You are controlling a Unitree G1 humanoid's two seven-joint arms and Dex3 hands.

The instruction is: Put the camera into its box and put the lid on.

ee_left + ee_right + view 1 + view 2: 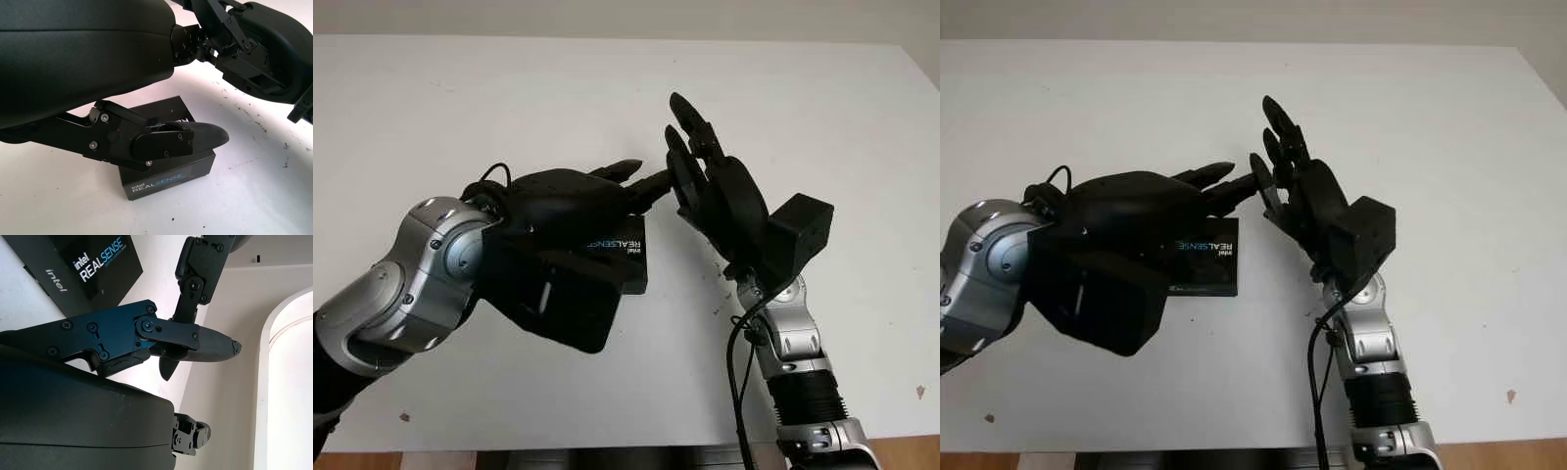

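A black box printed "intel REALSENSE" lies on the white table, with its lid on. My left hand hovers over the box and hides part of it from above. In the left wrist view its thumb reaches across the box top, close to it, and grips nothing. My right hand stands raised just right of the box, palm toward the left hand, fingers pointing up and away, open and holding nothing. The box corner lies beside the right hand's finger.
A black cable hangs along the right forearm. Small dark specks mark the table near the right wrist. The table's front edge runs just below both arms. Bare white surface stretches behind and to both sides.
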